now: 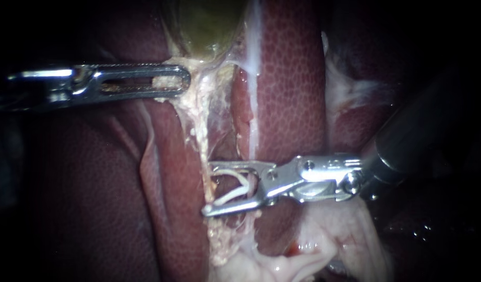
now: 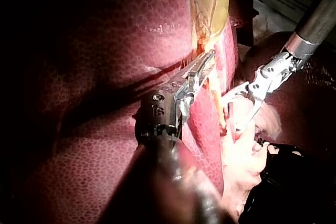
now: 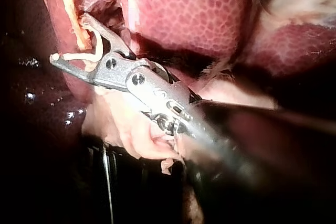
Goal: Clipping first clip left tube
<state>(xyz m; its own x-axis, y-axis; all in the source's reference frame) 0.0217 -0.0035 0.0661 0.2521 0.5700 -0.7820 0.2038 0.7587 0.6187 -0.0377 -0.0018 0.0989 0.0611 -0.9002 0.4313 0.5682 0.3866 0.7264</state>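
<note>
The liver [image 1: 287, 78] fills most of the endoscope view, dark red and finely mottled, with lobes running from the top to the bottom of the frame. The gallbladder [image 1: 206, 23] sits at top centre, greenish and glossy, narrowing downward into pale, stringy tissue. A mass of pale, soft tissue [image 1: 303, 250] lies at the lower centre and lower right.

The right instrument [image 1: 208, 189] comes in from the right edge. Its dark shaft slopes down to a metal hinge just right of centre, and its jaws point toward the left. The jaws stand wide apart, yet each touches a leg of the clip they carry between them. The left instrument [image 1: 184, 81] reaches in from the left edge in the upper left of the frame. Its slotted jaws lie together and are clamped on the pale tissue just below the gallbladder, some of which shows through the slot.

The left tube [image 1: 201, 138] is a thin, crumbly, pale strand running from the gallbladder's neck down the centre of the frame. It passes between the tips of the right instrument's jaws. The clip [image 1: 231, 196] is white and sits spread open inside those jaws, just to the right of the tube, not yet squeezed around it.
</note>
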